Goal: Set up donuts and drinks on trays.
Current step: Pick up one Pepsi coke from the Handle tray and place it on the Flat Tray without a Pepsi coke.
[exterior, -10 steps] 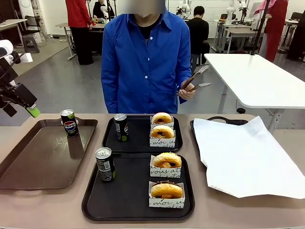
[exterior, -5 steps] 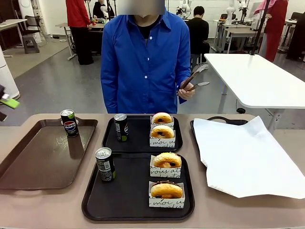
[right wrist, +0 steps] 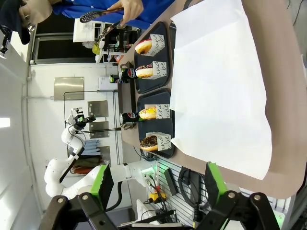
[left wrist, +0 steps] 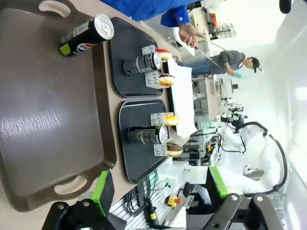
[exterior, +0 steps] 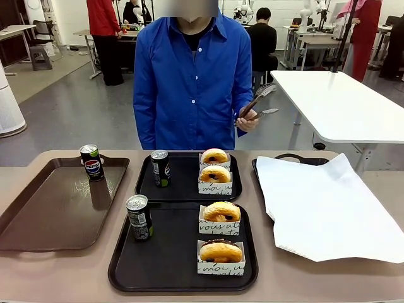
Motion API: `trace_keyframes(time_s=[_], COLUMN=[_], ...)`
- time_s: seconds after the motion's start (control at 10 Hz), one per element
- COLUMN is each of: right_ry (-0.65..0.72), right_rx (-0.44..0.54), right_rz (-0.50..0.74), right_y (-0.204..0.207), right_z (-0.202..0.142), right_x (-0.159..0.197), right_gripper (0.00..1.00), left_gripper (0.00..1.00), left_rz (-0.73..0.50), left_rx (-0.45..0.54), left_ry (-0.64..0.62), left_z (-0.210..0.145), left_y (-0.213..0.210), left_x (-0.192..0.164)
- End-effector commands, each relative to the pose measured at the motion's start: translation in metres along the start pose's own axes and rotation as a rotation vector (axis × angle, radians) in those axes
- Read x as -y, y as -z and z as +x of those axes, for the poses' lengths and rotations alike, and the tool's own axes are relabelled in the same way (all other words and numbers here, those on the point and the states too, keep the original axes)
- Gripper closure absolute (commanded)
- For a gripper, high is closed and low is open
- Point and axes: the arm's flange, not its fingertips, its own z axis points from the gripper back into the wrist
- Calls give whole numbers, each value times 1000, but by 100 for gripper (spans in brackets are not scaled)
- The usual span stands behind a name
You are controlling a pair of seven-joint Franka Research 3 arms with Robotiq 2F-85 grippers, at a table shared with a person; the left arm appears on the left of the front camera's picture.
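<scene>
A: Status? Near black tray [exterior: 173,268] and far black tray [exterior: 183,189] on the bench [exterior: 63,271] are each loaded: one dark can [exterior: 138,217], two sleeved donuts [exterior: 220,251]. Judged nearly done.

B: Leftovers: brown tray [exterior: 44,214] carries one Pepsi can [exterior: 92,162]; white paper [exterior: 328,208] covers another tray. Tongs [exterior: 257,106] are held in the person's hand [exterior: 246,120]. Left fingers [left wrist: 157,189] and right fingers [right wrist: 157,184] are spread, nothing gripped.

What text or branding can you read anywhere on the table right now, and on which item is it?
"PEPSI" logo: can on the brown tray.
"moi u...": sleeve of the far tray's front donut.
"vous at...": sleeve of the near tray's back donut.
"moi u...": sleeve of the near tray's front donut.
Far tray can and near tray can: lettering too small to read.
</scene>
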Motion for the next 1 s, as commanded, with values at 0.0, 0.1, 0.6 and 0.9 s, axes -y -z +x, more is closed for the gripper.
trace_keyframes(time_s=[0.0,0.1,0.6,0.9], right_ry=[-3,-3,-3,-3], right_rx=[-3,-3,-3,-3], right_rz=[7,7,7,7], right_y=[0,0,0,0], right_z=[-1,-1,-1,-1], right_x=[0,0,0,0], right_gripper=[0,0,0,0], left_gripper=[0,0,0,0], left_rz=[6,22,10,10], left_rx=[22,5,22,22], left_ry=[25,25,-7,-7], left_z=[2,7,1,1], left_y=[-16,-18,-17,-17], left_x=[4,5,1,1])
